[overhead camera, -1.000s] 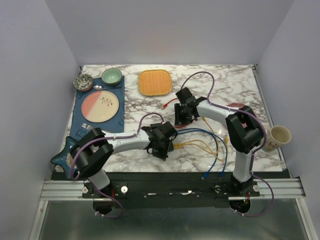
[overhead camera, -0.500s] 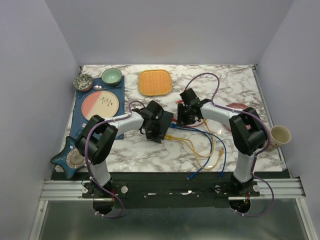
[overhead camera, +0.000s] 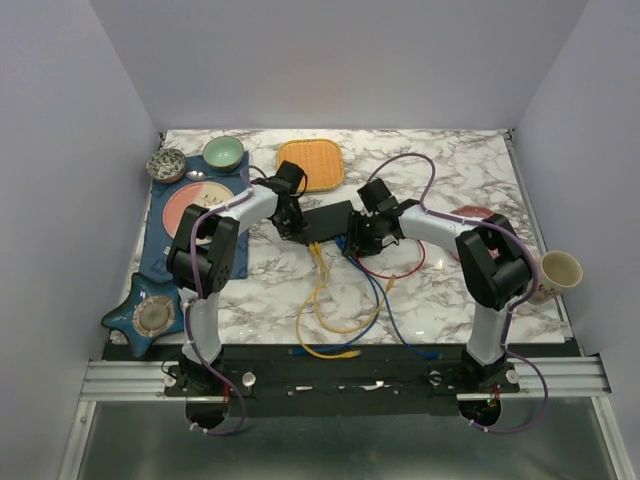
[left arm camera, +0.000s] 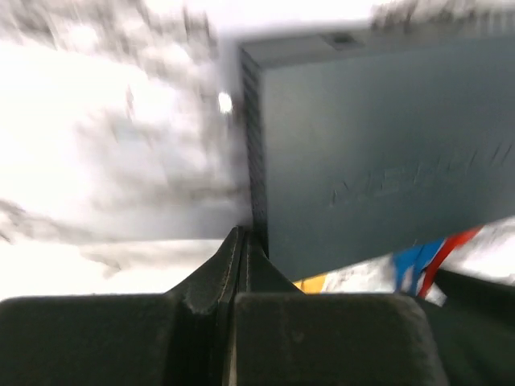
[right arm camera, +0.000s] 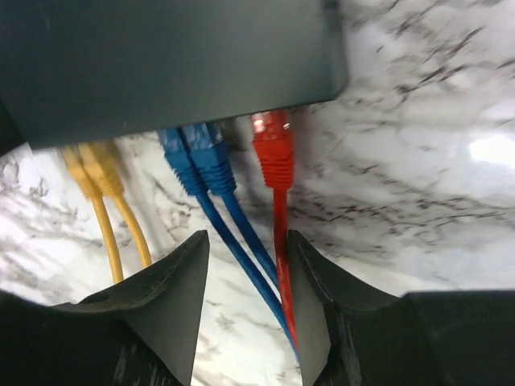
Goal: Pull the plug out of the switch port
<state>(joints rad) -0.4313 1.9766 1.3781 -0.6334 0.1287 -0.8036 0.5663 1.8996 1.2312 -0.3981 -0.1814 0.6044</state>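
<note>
The switch (overhead camera: 325, 220) is a flat black box lying mid-table between my two grippers. In the right wrist view the switch (right arm camera: 161, 56) has two yellow plugs (right arm camera: 92, 165), two blue plugs (right arm camera: 197, 153) and one red plug (right arm camera: 273, 145) in its sockets. My right gripper (right arm camera: 245, 273) is open just short of the sockets, with the blue and red cables running between its fingers; it also shows in the top view (overhead camera: 352, 242). My left gripper (left arm camera: 239, 245) is shut and empty, its tip against the switch's (left arm camera: 378, 137) side edge; it also shows in the top view (overhead camera: 296, 230).
Yellow (overhead camera: 325, 300), blue (overhead camera: 395, 320) and red (overhead camera: 400, 270) cables loop toward the near edge. A yellow woven mat (overhead camera: 310, 165) lies just behind the switch. A pink plate (overhead camera: 197, 210), two bowls (overhead camera: 223, 152) and a star dish (overhead camera: 150, 312) are left. A cup (overhead camera: 560, 270) stands right.
The switch has slid away from the arm bases toward the yellow mat, dragging its cables. My left gripper swung from the near centre to the switch's left end. My right gripper stayed at the sockets.
</note>
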